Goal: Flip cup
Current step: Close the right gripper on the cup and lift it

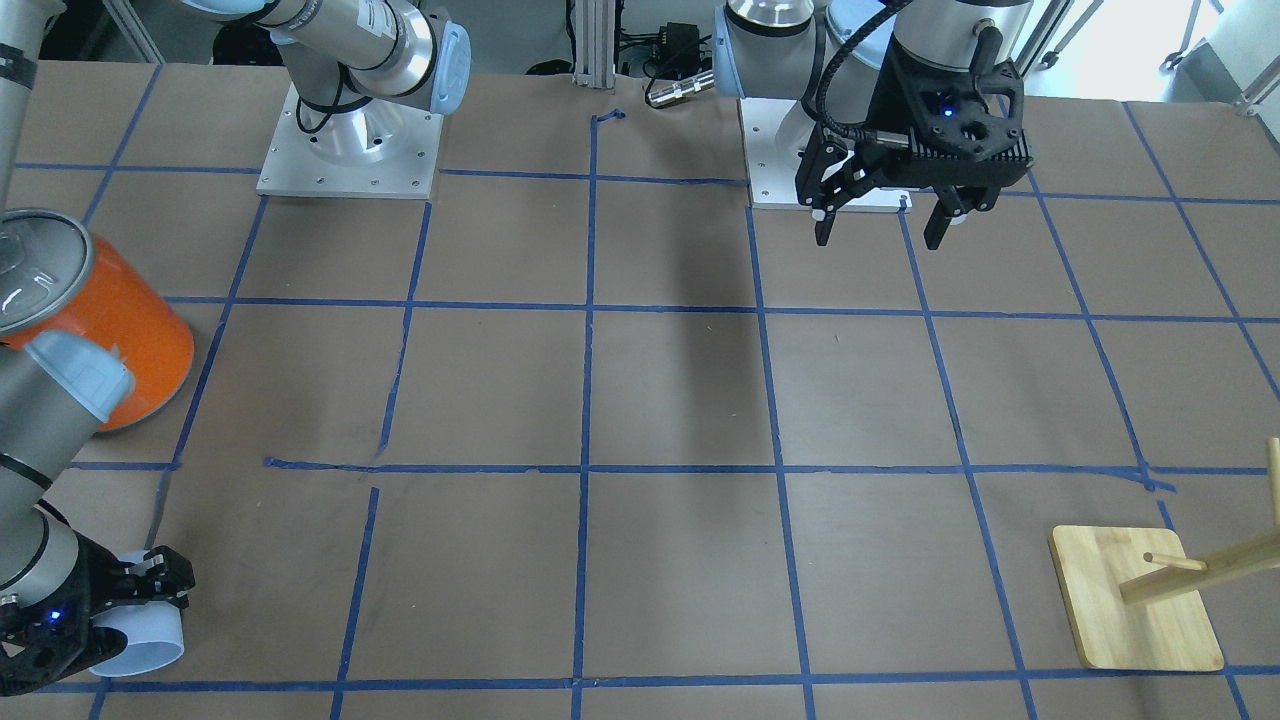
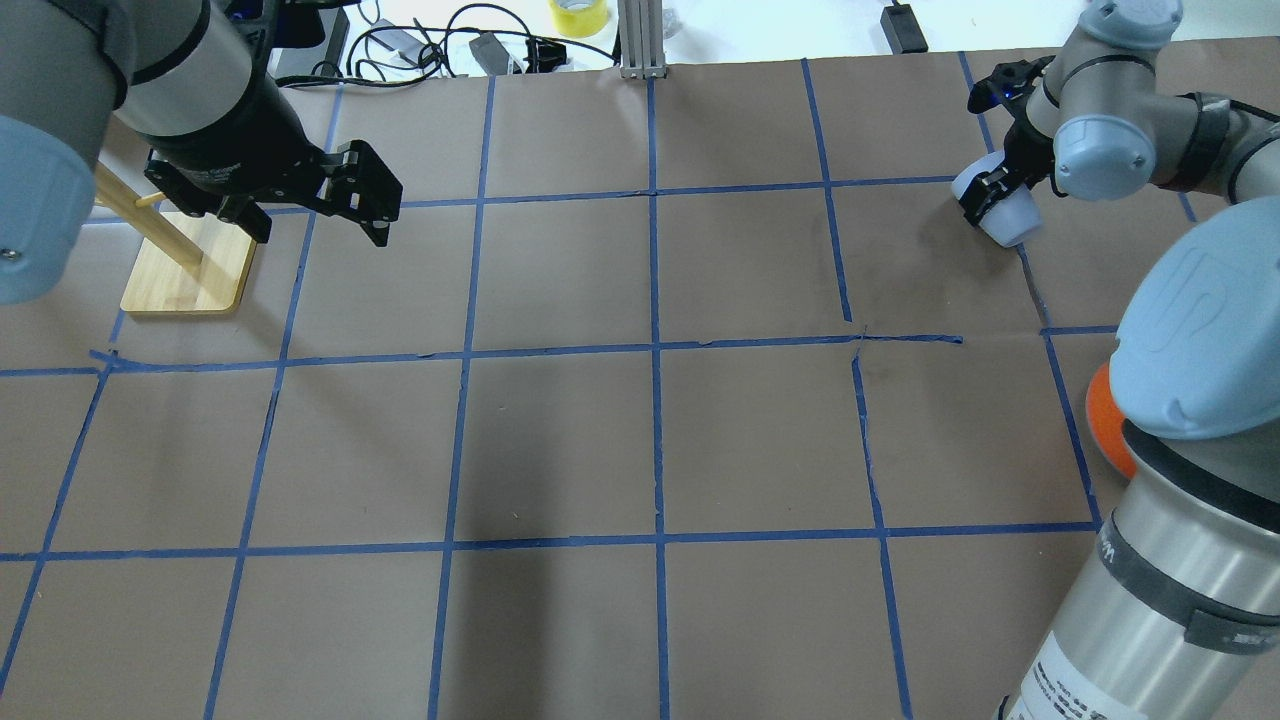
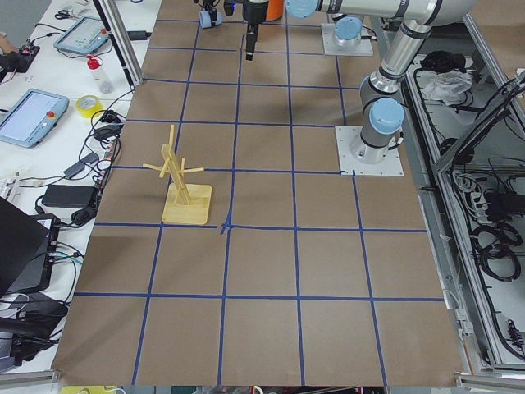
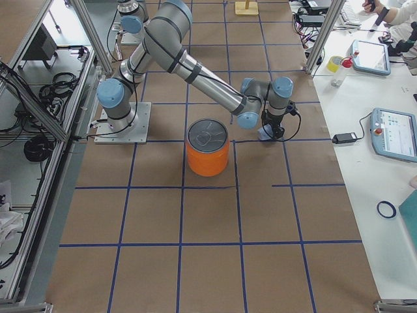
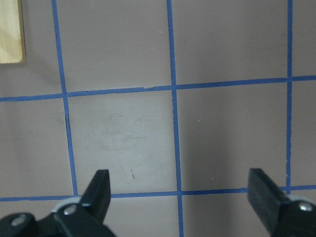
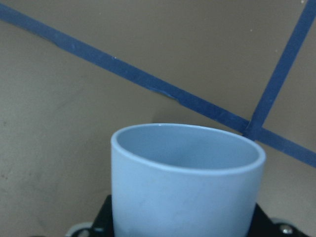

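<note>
Cup, frame bottom: probably light, stiff, slick; right gripper clamps its sidewall; left gripper spread, empty.

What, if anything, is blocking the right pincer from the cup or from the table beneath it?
Nothing visible. The right pincer is shut on the cup, and the orange can stands apart from both, nearer the robot's base.

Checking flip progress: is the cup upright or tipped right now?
Tipped. The right gripper holds the cup roughly on its side, with its open mouth pointing partly toward the wrist.
</note>
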